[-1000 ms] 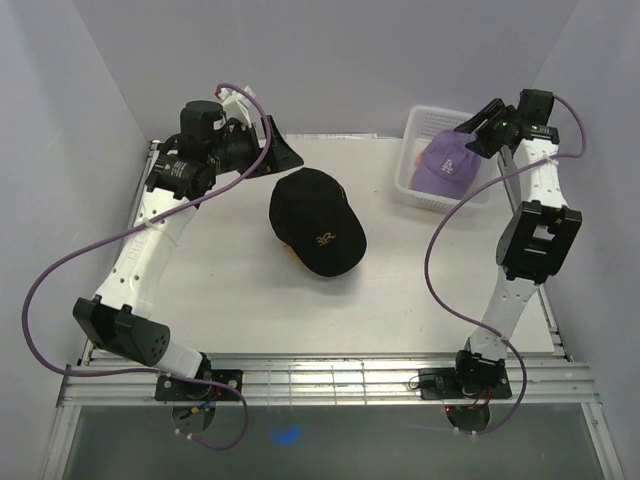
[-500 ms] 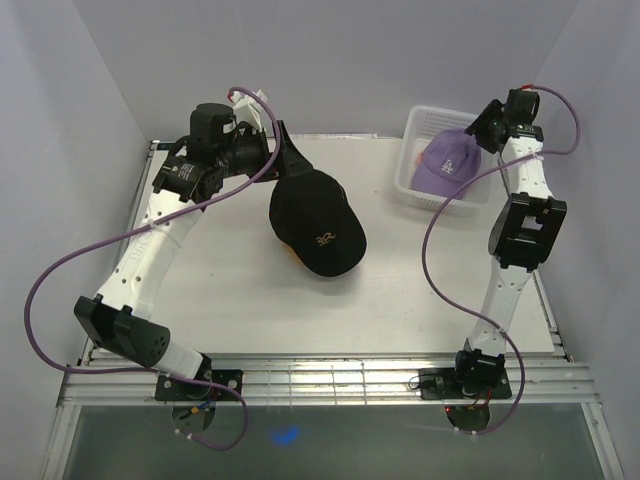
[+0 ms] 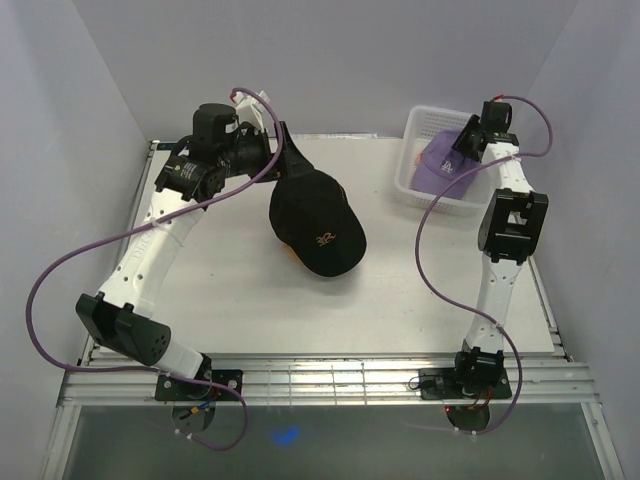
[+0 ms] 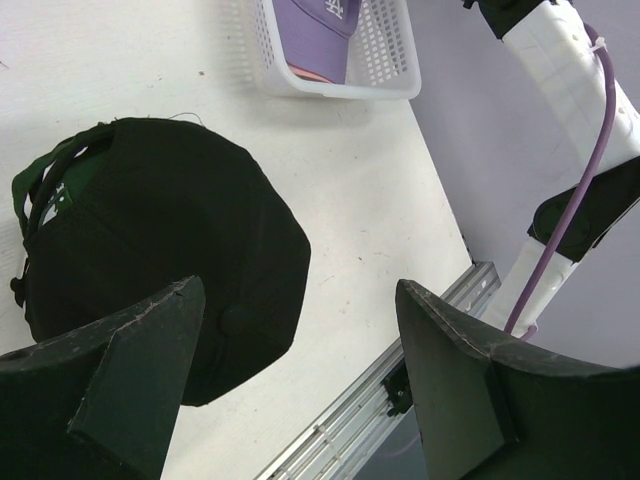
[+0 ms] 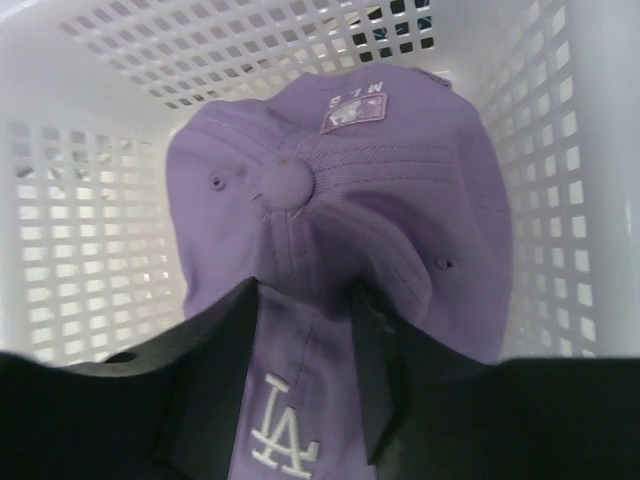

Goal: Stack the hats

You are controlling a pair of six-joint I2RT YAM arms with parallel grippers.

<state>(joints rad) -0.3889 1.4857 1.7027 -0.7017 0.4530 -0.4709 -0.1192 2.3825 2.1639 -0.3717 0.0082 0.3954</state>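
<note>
As the left end effector [image 4: 298,295] gapes over the black cap [image 3: 318,222], the right end effector [image 5: 305,300] narrowly straddles the lavender cap [image 5: 330,190].

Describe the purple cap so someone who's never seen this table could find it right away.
Look to the far right corner of the table, where a white mesh basket sits. The lavender cap lies inside it. It's the only purple one and carries a white LA logo on the front, while the black cap sits mid-table, outside the basket.

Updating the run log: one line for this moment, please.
right gripper: jaws astride lavender cap in basket | left gripper: jaws open by black cap
</note>
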